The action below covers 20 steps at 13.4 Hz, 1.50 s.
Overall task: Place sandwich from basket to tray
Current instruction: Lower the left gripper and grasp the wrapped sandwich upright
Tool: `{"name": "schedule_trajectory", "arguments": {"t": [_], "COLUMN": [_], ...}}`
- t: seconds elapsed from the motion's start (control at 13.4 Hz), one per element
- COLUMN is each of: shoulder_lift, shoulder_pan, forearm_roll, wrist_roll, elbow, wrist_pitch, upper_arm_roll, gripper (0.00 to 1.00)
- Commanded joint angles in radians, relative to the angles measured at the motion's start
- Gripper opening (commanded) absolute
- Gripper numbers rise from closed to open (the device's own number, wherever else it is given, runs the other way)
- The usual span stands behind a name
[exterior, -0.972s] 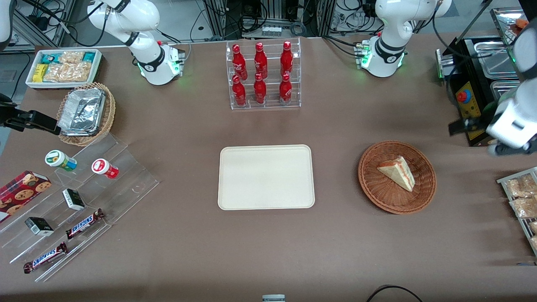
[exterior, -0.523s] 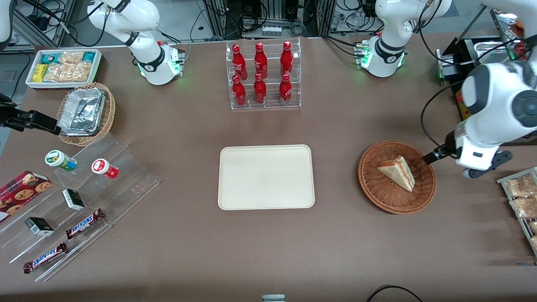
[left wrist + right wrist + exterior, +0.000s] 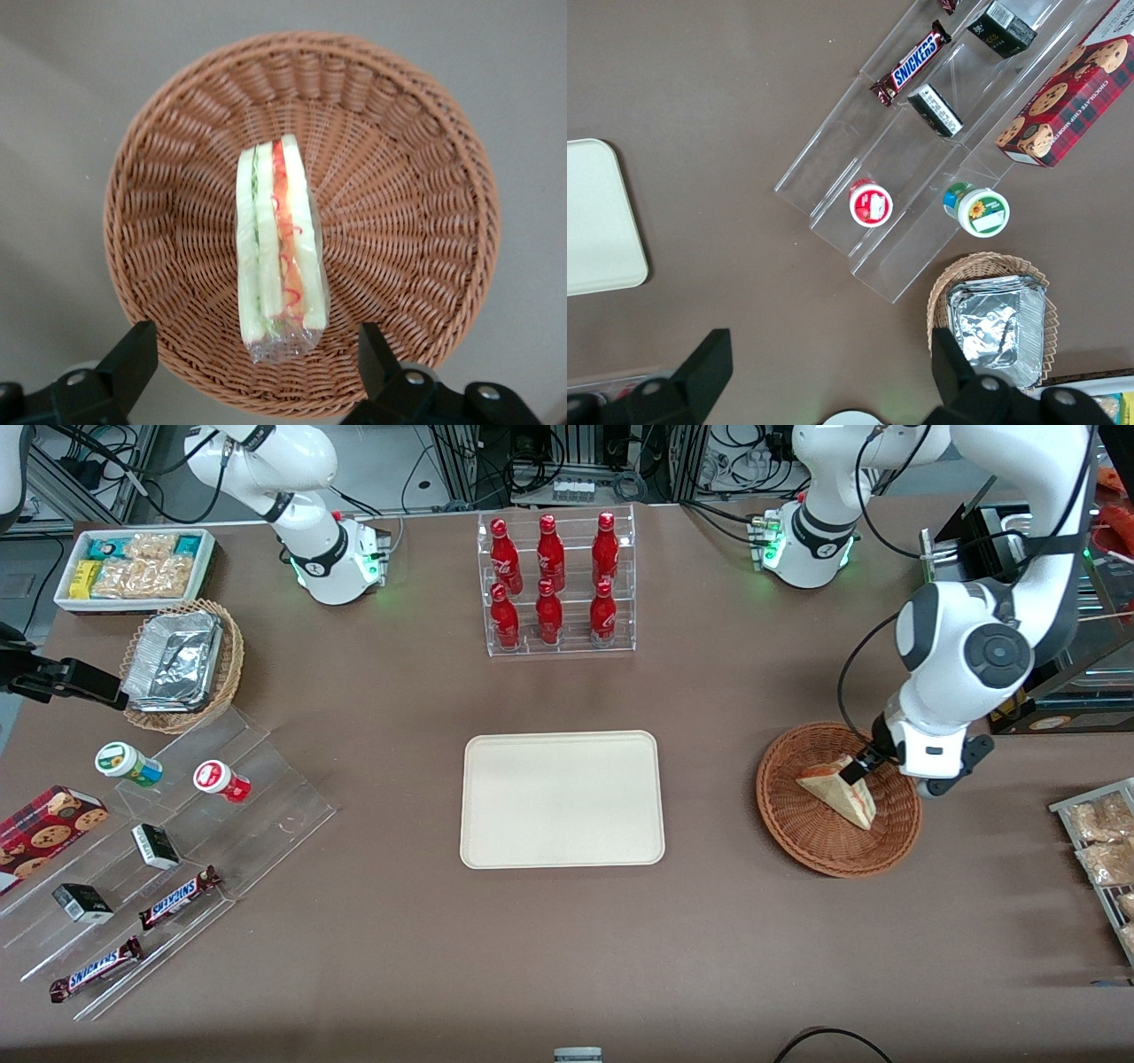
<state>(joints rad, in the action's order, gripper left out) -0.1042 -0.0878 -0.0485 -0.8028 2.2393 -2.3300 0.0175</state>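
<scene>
Overhead, the bent left arm hangs its tool point(image 3: 252, 367) open above the sandwich point(image 3: 276, 252) in the basket point(image 3: 425, 159), fingers point(image 3: 128, 359) spread wide, wrist hiding the basket's rim.

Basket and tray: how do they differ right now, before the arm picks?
The basket is round, reddish-brown woven wicker with raised sides; the tray is rectangular, smooth cream-white, with a low rim. The basket holds the sandwich standing on edge; the tray holds nothing. The open gripper hovers over the basket, fingers either side of the sandwich's wrapped end, none near the tray. The basket looks somewhat smaller. Both sit flat on the brown table.
</scene>
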Motion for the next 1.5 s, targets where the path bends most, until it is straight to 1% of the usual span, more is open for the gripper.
{"name": "schedule_trajectory", "arguments": {"t": [0.0, 0.22, 0.52, 0.67, 0.75, 0.82, 0.9, 0.97, 1.05, 1.12, 1.35, 1.42], "shoulder_lift": [-0.009, -0.02, -0.078, -0.084, -0.089, -0.095, -0.097, -0.101, -0.101, -0.1, -0.066, -0.045], "shoulder_pan": [-0.013, -0.013, -0.012, -0.012, -0.012, -0.012, -0.012, -0.012, -0.012, -0.012, -0.012, -0.012], "forearm_roll": [0.007, 0.002, 0.002, 0.001, 0.001, 0.001, 0.001, 0.001, 0.001, 0.001, -0.007, -0.01], "wrist_roll": [-0.027, -0.027, -0.073, -0.073, -0.075, -0.076, -0.082, -0.09, -0.09, -0.09, -0.081, -0.075], "elbow": [0.051, 0.069, 0.071, 0.071, 0.069, 0.068, 0.068, 0.068, 0.066, 0.065, 0.059, 0.048], "wrist_pitch": [-0.084, -0.104, -0.189, -0.192, -0.192, -0.195, -0.198, -0.198, -0.198, -0.198, -0.18, -0.139], "upper_arm_roll": [-0.005, -0.005, -0.007, -0.007, -0.008, -0.008, -0.008, -0.008, -0.008, -0.008, -0.008, -0.008], "gripper": [1.0, 1.0, 1.0, 0.98, 0.9, 0.74, 0.52, 0.35, 0.21, 0.16, 0.16, 0.16]}}
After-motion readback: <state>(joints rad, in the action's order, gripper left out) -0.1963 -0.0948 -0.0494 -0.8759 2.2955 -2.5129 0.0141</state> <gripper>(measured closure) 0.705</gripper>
